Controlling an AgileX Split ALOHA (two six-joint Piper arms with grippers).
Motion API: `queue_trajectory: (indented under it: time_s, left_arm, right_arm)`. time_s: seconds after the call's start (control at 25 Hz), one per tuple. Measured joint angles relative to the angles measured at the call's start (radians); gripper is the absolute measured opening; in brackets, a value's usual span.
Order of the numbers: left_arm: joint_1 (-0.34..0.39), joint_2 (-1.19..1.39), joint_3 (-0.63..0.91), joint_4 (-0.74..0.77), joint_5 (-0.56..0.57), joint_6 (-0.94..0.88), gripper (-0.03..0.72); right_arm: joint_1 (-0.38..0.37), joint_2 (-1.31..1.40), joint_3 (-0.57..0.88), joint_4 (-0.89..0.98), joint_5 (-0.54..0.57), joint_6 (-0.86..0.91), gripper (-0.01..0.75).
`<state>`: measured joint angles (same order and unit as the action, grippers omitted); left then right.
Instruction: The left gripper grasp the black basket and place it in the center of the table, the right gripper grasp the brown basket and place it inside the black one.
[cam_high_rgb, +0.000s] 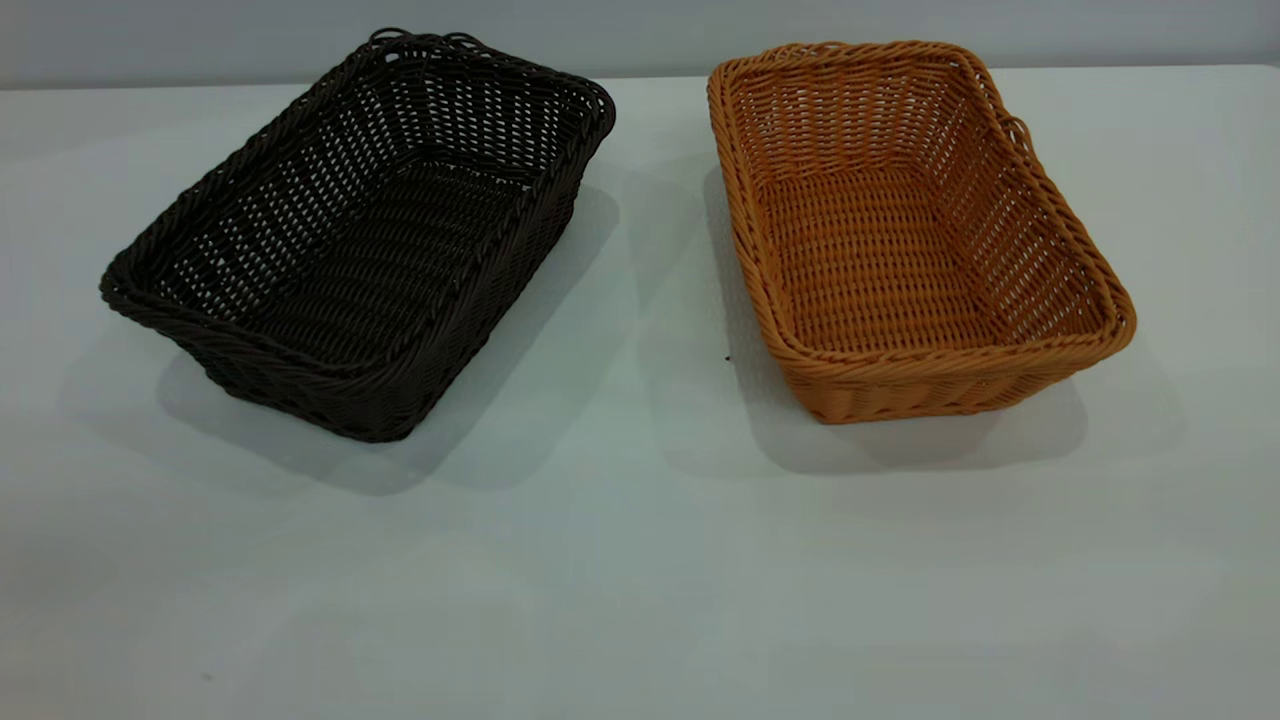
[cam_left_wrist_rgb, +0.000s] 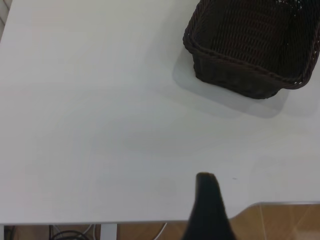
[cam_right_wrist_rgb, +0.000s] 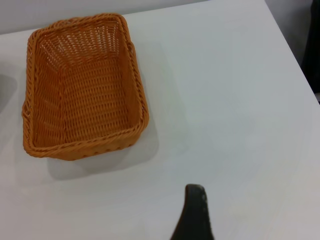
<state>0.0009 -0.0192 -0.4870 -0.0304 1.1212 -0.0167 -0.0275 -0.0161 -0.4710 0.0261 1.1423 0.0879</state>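
Observation:
The black basket (cam_high_rgb: 380, 250) stands empty on the white table (cam_high_rgb: 640, 580) at the left, turned at an angle. The brown basket (cam_high_rgb: 900, 250) stands empty to its right, a bare gap of table between them, with a small loose loop on its right rim. Neither arm appears in the exterior view. In the left wrist view the black basket (cam_left_wrist_rgb: 250, 50) lies well away from my left gripper (cam_left_wrist_rgb: 207, 210), which hangs over the table's edge and shows only as a dark tip. The right wrist view shows the brown basket (cam_right_wrist_rgb: 82, 90) apart from my right gripper (cam_right_wrist_rgb: 194, 215), above bare table.
The table's front half (cam_high_rgb: 640, 600) is bare white surface. In the left wrist view the table edge (cam_left_wrist_rgb: 150, 222) shows, with brown floor and cables below it. A grey wall (cam_high_rgb: 640, 30) runs behind the table.

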Motion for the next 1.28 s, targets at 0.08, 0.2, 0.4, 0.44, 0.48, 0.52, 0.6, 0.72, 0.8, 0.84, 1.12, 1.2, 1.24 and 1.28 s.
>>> queue_trajectory:
  time_s: [0.08,0.2,0.4,0.44,0.48,0.52,0.6,0.72,0.8,0.84,1.12,1.2,1.24,1.28]
  left_arm:
    - [0.0,0.0,0.0,0.0,0.0,0.0,0.494]
    - [0.0,0.0,0.0,0.0,0.0,0.0,0.494]
    - [0.0,0.0,0.0,0.0,0.0,0.0,0.494]
    - [0.0,0.0,0.0,0.0,0.0,0.0,0.494]
    - [0.0,0.0,0.0,0.0,0.0,0.0,0.494]
    - [0.0,0.0,0.0,0.0,0.0,0.0,0.494]
    - [0.0,0.0,0.0,0.0,0.0,0.0,0.494]
    - [0.0,0.0,0.0,0.0,0.0,0.0,0.494]
    - [0.0,0.0,0.0,0.0,0.0,-0.003,0.494]
    - [0.0,0.0,0.0,0.0,0.0,-0.005,0.494]
    - [0.0,0.193,-0.067,0.001,-0.052,-0.049,0.494]
    - [0.0,0.292,-0.09,0.002,-0.111,-0.049,0.494]
    - [0.0,0.345,-0.099,0.002,-0.151,-0.049,0.494]
    - [0.0,0.389,-0.106,0.004,-0.196,-0.049,0.494]
  right_arm:
    - [0.0,0.0,0.0,0.0,0.0,0.0,0.539]
    - [0.0,0.0,0.0,0.0,0.0,0.0,0.539]
    - [0.0,0.0,0.0,0.0,0.0,0.0,0.539]
    - [0.0,0.0,0.0,0.0,0.0,0.0,0.539]
    - [0.0,0.0,0.0,0.0,0.0,0.0,0.539]
    - [0.0,0.0,0.0,0.0,0.0,0.0,0.539]
    - [0.0,0.0,0.0,0.0,0.0,0.0,0.539]
    - [0.0,0.0,0.0,0.001,0.0,0.0,0.539]
    - [0.0,0.0,0.0,0.002,0.0,0.0,0.539]
    - [0.0,0.0,0.0,0.002,0.0,0.0,0.539]
    - [0.0,0.034,-0.001,0.005,-0.019,0.001,0.539]
    - [0.0,0.06,-0.001,0.005,-0.024,0.006,0.539]
    - [0.0,0.073,-0.001,0.005,-0.024,0.007,0.539]
    - [0.0,0.082,-0.001,0.005,-0.025,0.008,0.539]
